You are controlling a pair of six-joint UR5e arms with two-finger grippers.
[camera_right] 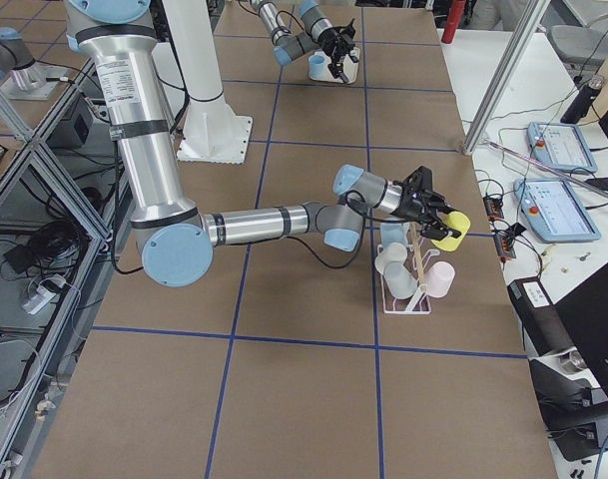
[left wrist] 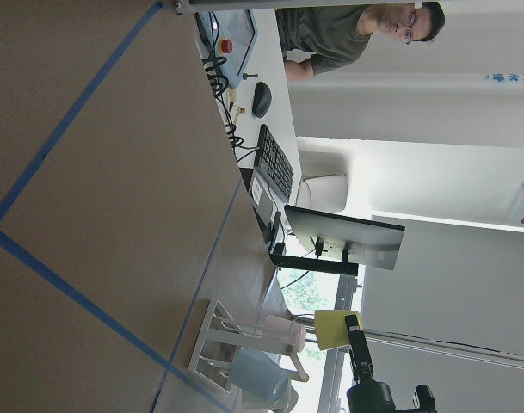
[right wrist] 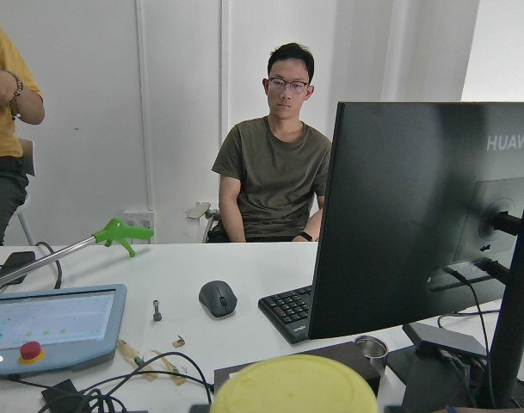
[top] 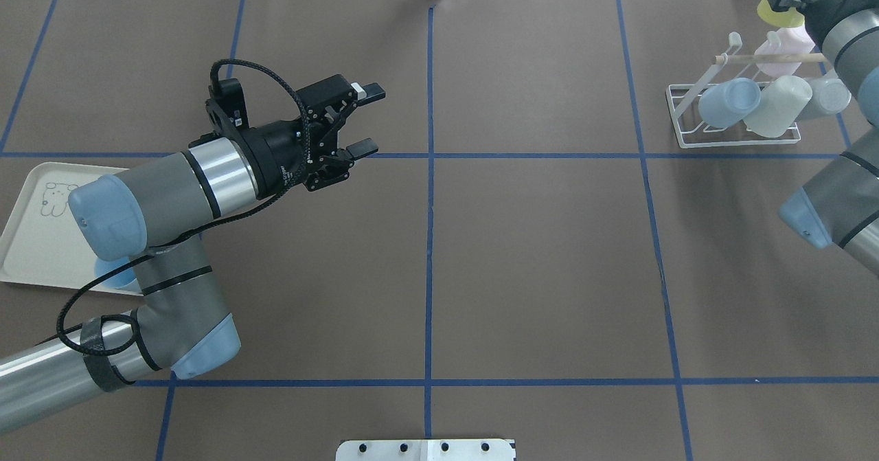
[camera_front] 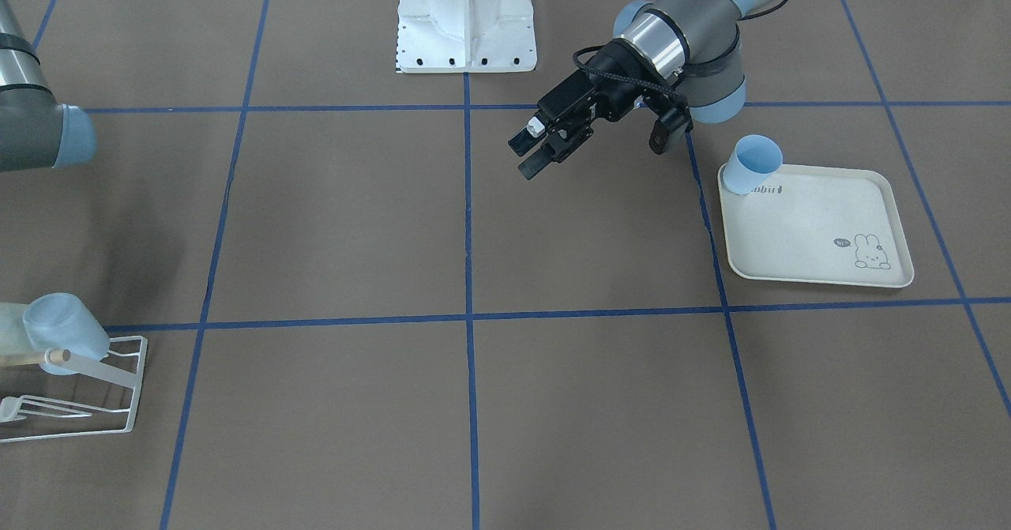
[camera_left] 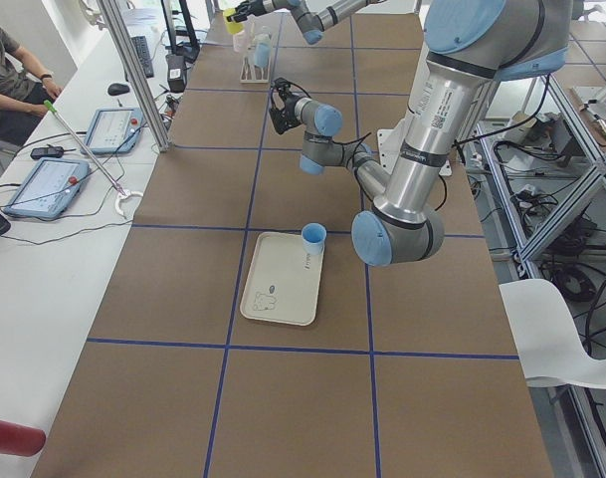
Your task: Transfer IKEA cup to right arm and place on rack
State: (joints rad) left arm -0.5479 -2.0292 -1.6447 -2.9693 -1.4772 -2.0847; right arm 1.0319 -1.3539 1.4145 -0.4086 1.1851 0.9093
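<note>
Yellow plastic IKEA cup (camera_right: 449,230) sits clamped in the right gripper (camera_right: 438,220), held just above the far, dowel end of the small white wire-frame rack (top: 687,114). Pale blue, cream, grey and pink cups fill the prongs below it. The hand-over looks done and placing is in hand; next the arm likely must find a free prong and lower the mouth over it. The left gripper (top: 371,120) hangs wide and empty at mid-table, well apart.
</note>
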